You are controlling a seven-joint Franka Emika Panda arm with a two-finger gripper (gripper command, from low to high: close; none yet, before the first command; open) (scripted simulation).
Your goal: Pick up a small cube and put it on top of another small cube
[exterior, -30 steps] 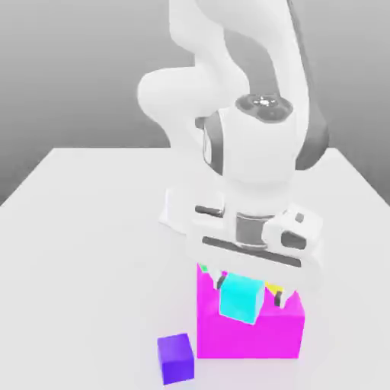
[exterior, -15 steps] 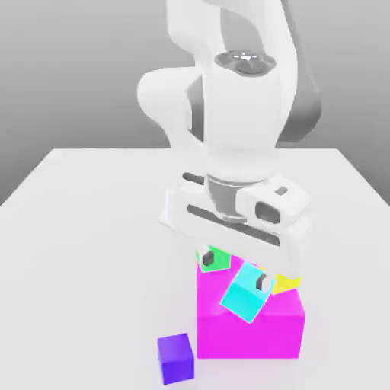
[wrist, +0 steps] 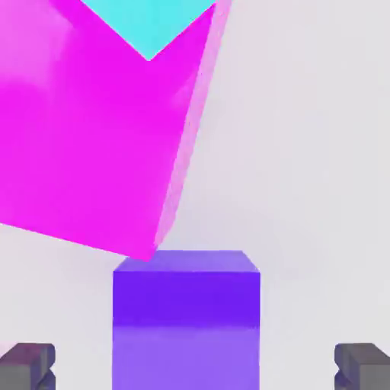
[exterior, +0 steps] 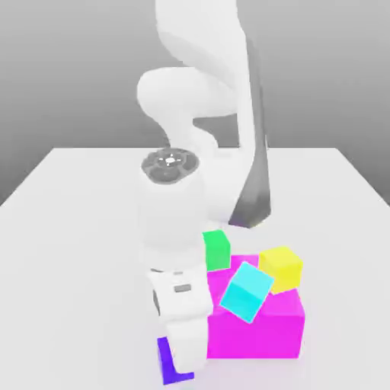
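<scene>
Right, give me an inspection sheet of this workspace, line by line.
Surface: white table, flat.
Job's things: purple cube sits on the table beside the magenta block; cyan cube tilted against the block's top; green cube and yellow cube behind it.
Clutter: nothing seen.
Grippers: tool open, a fingertip on either side of the purple cube, not closed on it.
Cables: nothing seen.
Surroundings: plain grey backdrop.

Four small cubes: one purple cube (exterior: 169,364), one cyan cube (exterior: 247,292), one yellow cube (exterior: 282,267), one green cube (exterior: 217,249). One large magenta block (exterior: 259,329).
</scene>
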